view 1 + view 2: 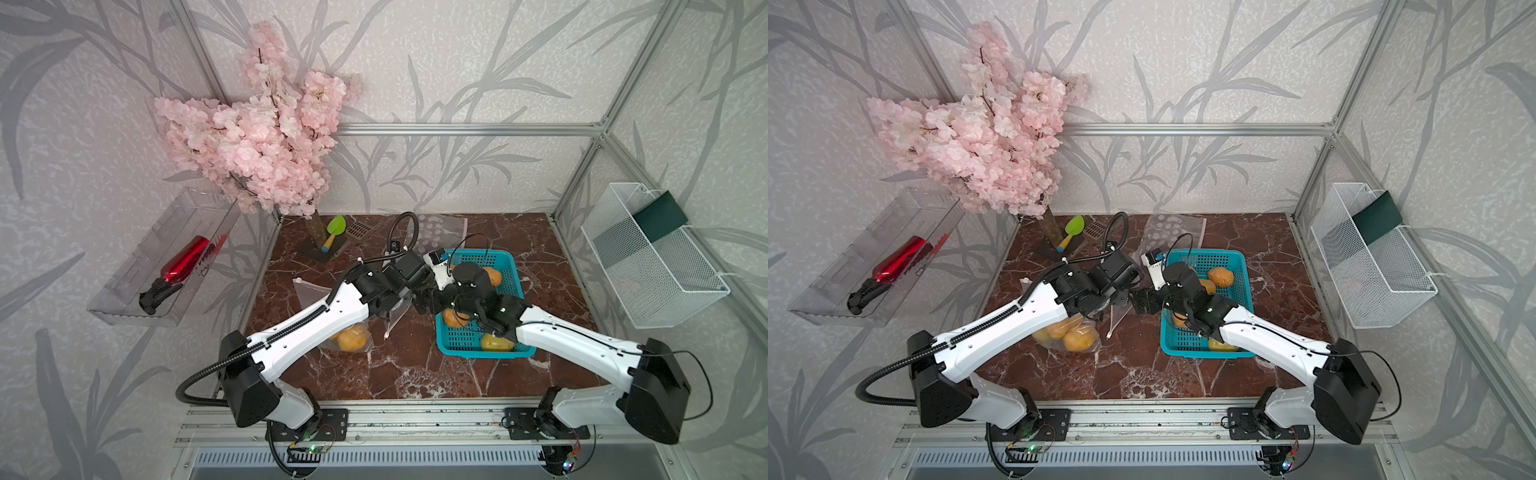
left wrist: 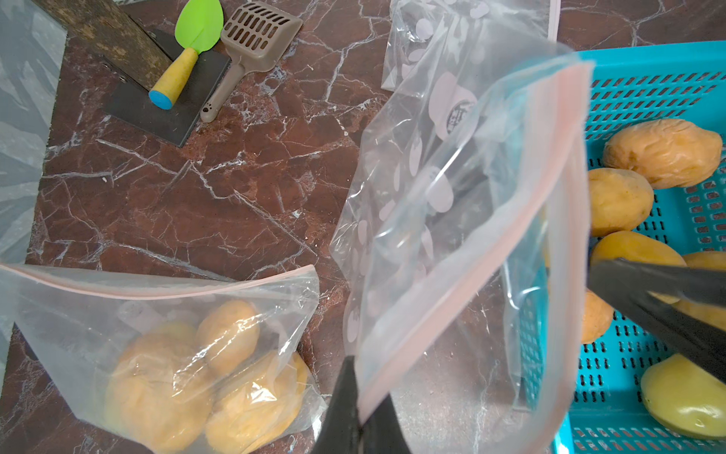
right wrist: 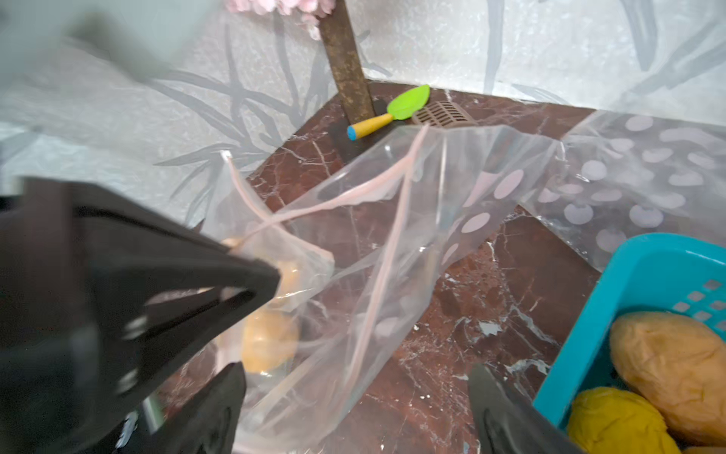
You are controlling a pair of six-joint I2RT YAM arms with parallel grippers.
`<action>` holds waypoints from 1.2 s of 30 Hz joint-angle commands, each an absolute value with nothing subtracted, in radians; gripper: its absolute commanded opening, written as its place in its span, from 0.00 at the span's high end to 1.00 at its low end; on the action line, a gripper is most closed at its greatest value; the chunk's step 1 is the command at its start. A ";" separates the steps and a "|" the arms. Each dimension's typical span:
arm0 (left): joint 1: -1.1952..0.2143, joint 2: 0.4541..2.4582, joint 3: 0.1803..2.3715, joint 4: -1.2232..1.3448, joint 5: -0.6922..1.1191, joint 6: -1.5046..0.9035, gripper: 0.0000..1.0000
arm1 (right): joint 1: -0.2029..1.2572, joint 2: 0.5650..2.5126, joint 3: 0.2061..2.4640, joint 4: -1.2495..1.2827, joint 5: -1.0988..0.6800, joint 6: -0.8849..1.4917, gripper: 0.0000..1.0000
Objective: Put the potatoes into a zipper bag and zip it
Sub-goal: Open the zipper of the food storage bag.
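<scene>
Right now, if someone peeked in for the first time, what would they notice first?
Probably the big pink blossom tree at the table's back left corner. Next, the teal basket of yellow potatoes on the right side, and the left gripper pinching an empty clear bag beside it. A second bag, full of potatoes, lies under the left arm.

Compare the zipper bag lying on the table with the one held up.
The lying bag holds potatoes; the held bag is empty. The lying bag rests on the table; the held bag hangs, mouth open, from the shut left hand. Both are clear with pink zippers.
</scene>
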State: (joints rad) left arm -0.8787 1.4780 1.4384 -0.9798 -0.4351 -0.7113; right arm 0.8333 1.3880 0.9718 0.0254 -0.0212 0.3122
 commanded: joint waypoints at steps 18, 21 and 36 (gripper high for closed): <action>-0.762 1.632 1.751 -1.342 -0.254 -0.769 1.00 | 0.832 1.471 1.081 -0.093 0.222 0.351 0.47; -0.748 1.706 1.789 -1.374 -0.264 -0.794 1.00 | 0.831 1.495 1.116 -0.107 0.210 0.375 0.45; -0.745 1.737 1.614 -1.089 -0.310 -0.695 1.00 | 0.712 1.213 1.245 -0.470 0.186 0.442 0.01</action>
State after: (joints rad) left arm -0.7448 1.7157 1.6257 -1.1080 -0.2714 -0.7166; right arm 0.7769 1.3014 1.2125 -0.3611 0.1814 0.3950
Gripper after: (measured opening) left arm 0.048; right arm 0.987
